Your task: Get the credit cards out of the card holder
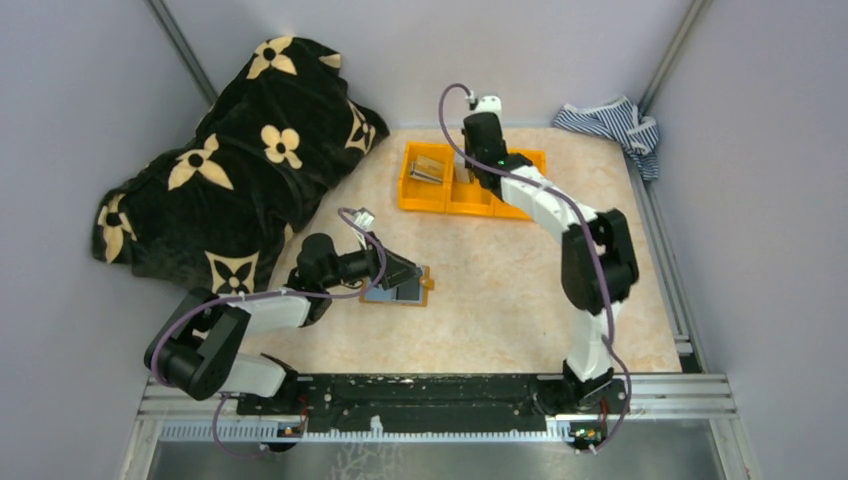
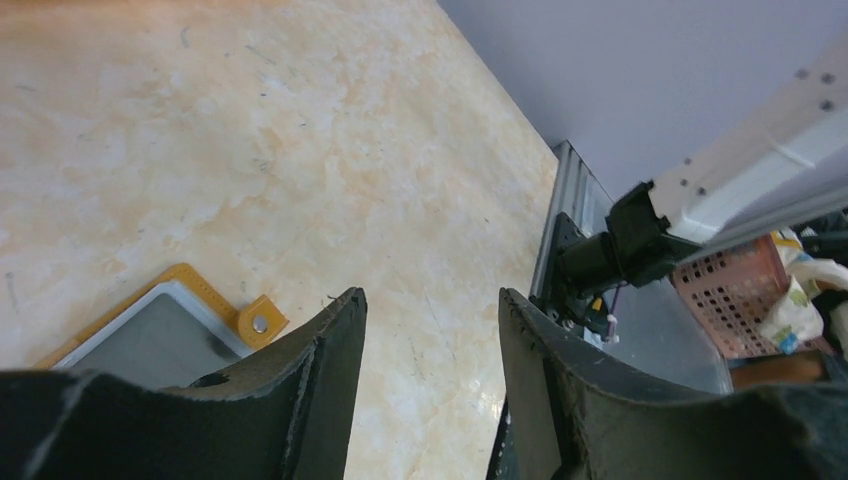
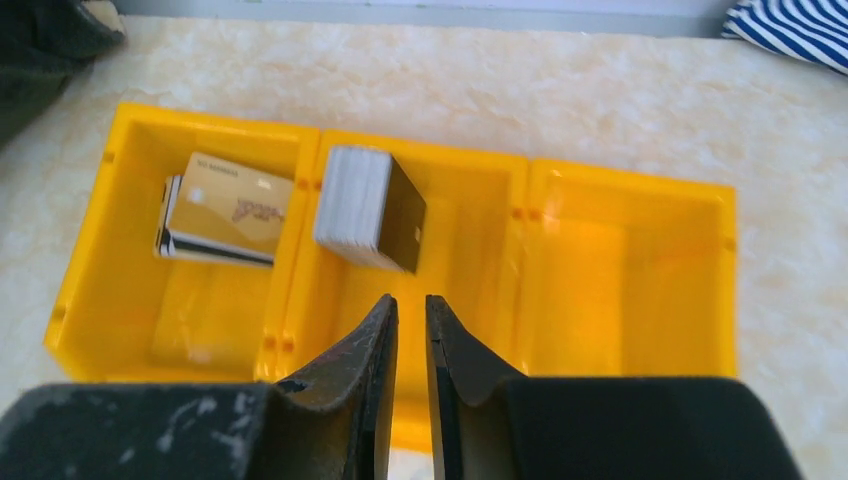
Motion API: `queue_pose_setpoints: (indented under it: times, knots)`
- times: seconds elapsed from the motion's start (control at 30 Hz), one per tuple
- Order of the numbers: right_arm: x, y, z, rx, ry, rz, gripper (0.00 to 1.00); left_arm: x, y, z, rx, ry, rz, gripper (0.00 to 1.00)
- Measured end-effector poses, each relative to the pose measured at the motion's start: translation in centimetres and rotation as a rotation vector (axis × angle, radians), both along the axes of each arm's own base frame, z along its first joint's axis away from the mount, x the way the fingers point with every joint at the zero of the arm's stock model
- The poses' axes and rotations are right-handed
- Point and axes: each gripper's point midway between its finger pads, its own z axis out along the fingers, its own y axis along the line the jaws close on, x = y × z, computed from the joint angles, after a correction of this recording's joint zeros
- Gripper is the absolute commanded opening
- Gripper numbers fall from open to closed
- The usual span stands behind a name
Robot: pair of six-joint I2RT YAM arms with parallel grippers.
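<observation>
The holder point(image 1: 402, 291) lies open and flat on the tabletop point(image 1: 500, 290), near the left arm and well apart from the bin point(image 3: 625, 175). Its grey-blue inside faces up inside an orange-tan border, and its snap tab point(image 2: 262, 322) sticks out from one edge.

The left tool point(image 2: 432, 300) is over the holder's far side, tilted low. Its jaws stand wide with only bare tabletop between them. The holder shows just beside one finger and is partly hidden by it. Whether that finger touches the holder I cannot tell.

The right arm reaches to the far side of the tabletop, where the right tool point(image 3: 410, 300) hangs above the bin's middle compartment. Its jaws are narrow, a thin slit apart, and nothing shows between them.

In the left compartment lie gold cards point(image 3: 228, 208), piled flat. In the middle compartment a stack point(image 3: 365, 208) of cards stands tilted on edge, pale edges toward the camera, one dark face to the right.

A black flowered blanket point(image 1: 240, 170) is heaped at the left of the tabletop. A striped cloth point(image 1: 610, 122) sits at the far right corner.
</observation>
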Motion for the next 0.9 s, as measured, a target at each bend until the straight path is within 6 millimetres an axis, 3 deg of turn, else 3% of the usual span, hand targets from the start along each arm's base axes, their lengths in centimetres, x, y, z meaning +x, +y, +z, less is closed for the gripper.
queue_pose_setpoints:
  times: [0.03, 0.07, 0.1, 0.13, 0.23, 0.33, 0.4, 0.53, 0.6, 0.7, 0.9]
  knots:
    - [-1.0, -0.5, 0.6, 0.007, -0.012, -0.002, 0.32, 0.2, 0.1, -0.3, 0.009, 0.016, 0.018, 0.59]
    - [-2.0, -1.1, 1.3, 0.018, -0.023, -0.007, 0.66, 0.6, 0.2, -0.8, 0.023, 0.036, 0.043, 0.72]
    - [-3.2, -1.6, 2.1, 0.048, -0.036, -0.019, 0.77, 0.9, 0.5, -1.3, 0.040, 0.059, 0.071, 0.94]
    - [-5.0, -2.2, 3.0, 0.093, -0.047, -0.031, 0.77, 1.3, 0.8, -1.9, 0.061, 0.078, 0.107, 0.99]
    - [-9.1, -2.9, 5.5, 0.266, -0.084, 0.002, 0.56, 2.3, 1.7, -2.7, 0.107, 0.106, 0.200, 1.00]
    - [-13.3, -2.2, 5.7, 0.402, -0.083, 0.088, 0.42, 2.9, 2.4, -2.8, 0.127, 0.107, 0.256, 0.94]
    - [-15.9, -0.8, 4.1, 0.417, -0.044, 0.132, 0.35, 3.0, 2.8, -2.7, 0.127, 0.106, 0.290, 0.91]
    - [-22.9, 5.5, -1.0, 0.377, 0.111, 0.322, 0.03, 2.3, 3.8, -3.4, 0.142, 0.128, 0.336, 0.82]
    - [-26.1, 7.2, -3.6, 0.361, 0.184, 0.392, 0.00, 2.3, 4.1, -3.8, 0.153, 0.139, 0.346, 0.80]
    - [-27.9, 7.7, -6.3, 0.348, 0.255, 0.405, 0.00, 2.1, 4.3, -4.5, 0.167, 0.155, 0.354, 0.76]
    - [-28.1, 9.2, -8.8, 0.371, 0.313, 0.414, 0.00, 1.4, 4.5, -6.1, 0.195, 0.193, 0.345, 0.68]
